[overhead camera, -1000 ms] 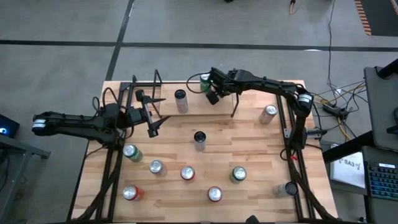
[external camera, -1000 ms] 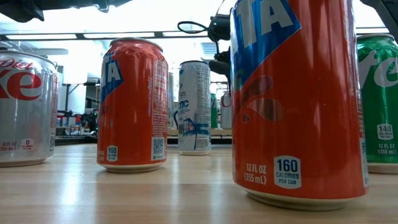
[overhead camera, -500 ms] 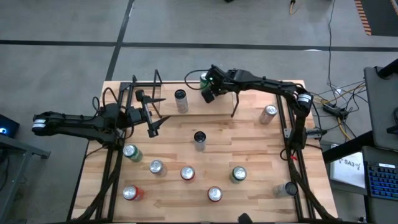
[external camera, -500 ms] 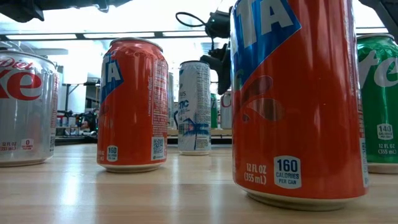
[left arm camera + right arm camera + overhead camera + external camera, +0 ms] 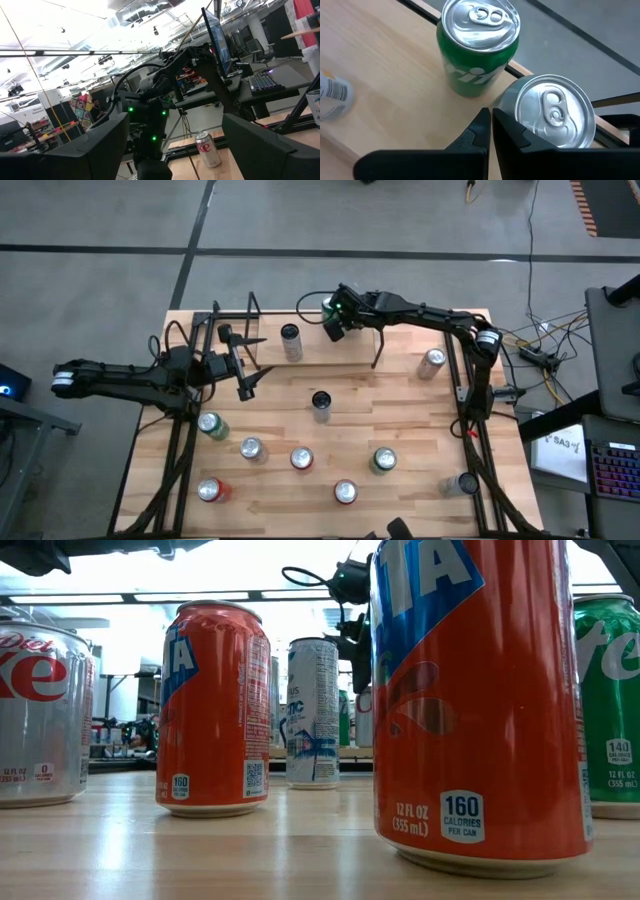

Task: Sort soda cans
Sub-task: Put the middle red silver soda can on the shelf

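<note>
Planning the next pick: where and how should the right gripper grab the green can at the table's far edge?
Grip the green can across its round body, below the rim, coming down from above. It stands upright with a second can close beside it, so keep the fingers off that side. The right gripper is shut; open it first.

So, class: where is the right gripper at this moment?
In the high view, the right gripper hangs shut over the table's far edge, beside a green can and a silver-topped can.

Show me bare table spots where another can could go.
Widest bare tabletop: between the black cylindrical can and the silver-topped metal can at the right. Crowded: the near row around the red metal can, and the far edge where the right gripper hovers by the green metal can.
</note>
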